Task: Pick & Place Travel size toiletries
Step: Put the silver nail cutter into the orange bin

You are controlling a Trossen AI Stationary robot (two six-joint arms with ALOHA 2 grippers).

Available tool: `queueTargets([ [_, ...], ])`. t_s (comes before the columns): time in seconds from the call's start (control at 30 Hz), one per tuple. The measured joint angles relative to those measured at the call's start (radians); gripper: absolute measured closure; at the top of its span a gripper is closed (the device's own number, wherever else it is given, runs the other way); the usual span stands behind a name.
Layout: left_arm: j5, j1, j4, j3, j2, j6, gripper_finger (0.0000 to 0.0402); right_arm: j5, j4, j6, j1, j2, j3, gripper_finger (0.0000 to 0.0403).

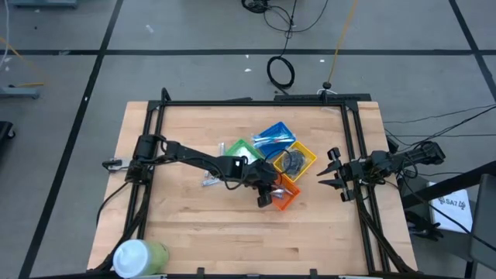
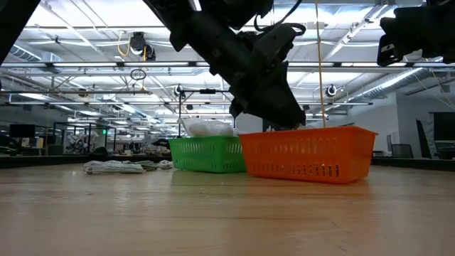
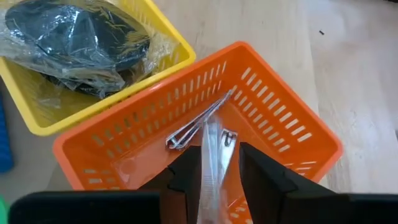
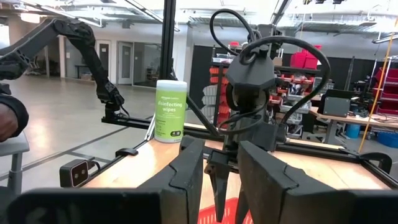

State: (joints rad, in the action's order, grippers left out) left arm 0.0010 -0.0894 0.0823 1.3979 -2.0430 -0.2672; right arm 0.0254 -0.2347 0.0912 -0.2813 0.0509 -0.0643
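Clear packet (image 3: 214, 158) between left gripper (image 3: 217, 177) fingers

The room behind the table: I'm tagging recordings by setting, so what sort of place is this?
Probably an industrial lab or workshop hall: exposed ceiling trusses with strip lights, storage racks holding red bins, and a cluttered workbench beyond the table.

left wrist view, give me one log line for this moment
left gripper: over orange bin, clear packet between fingers | bin: silver metal piece inside | right gripper: waiting at table's right edge
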Motion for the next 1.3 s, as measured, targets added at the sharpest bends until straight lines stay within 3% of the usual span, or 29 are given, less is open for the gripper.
queueTargets([
  [0.27, 0.001, 0.002, 0.018, 0.000, 0.008, 0.002, 0.0296, 0.000, 0.000, 0.000, 0.000, 0.000, 0.000, 0.0312],
  [0.47, -0.003, 0.027, 0.244, 0.000, 0.143, -0.015, 0.0296, 0.000, 0.002, 0.000, 0.000, 0.000, 0.000, 0.0312],
  [0.53, -0.043, 0.030, 0.327, -0.001, 0.202, -0.031, 0.0296, 0.000, 0.002, 0.000, 0.000, 0.000, 0.000, 0.0312],
  [0.63, -0.181, 0.017, 0.365, -0.029, 0.295, -0.031, 0.0296, 0.000, 0.001, 0.000, 0.000, 0.000, 0.000, 0.0312],
  [0.77, -0.345, 0.004, 0.358, -0.149, 0.438, -0.093, 0.0296, 0.000, 0.001, 0.000, 0.000, 0.000, 0.000, 0.0312],
  [0.93, -0.552, 0.030, 0.362, -0.372, 0.590, -0.344, 0.0295, 0.000, 0.000, 0.000, 0.000, 0.000, 0.000, 0.0312],
  [1.13, -0.567, 0.096, 0.358, -0.570, 0.644, -0.626, 0.0295, 0.000, 0.001, 0.000, 0.000, 0.000, 0.000, 0.0312],
  [1.3, -0.499, 0.161, 0.326, -0.641, 0.611, -0.696, 0.0295, 0.000, 0.000, 0.000, 0.000, 0.000, 0.000, 0.0312],
])
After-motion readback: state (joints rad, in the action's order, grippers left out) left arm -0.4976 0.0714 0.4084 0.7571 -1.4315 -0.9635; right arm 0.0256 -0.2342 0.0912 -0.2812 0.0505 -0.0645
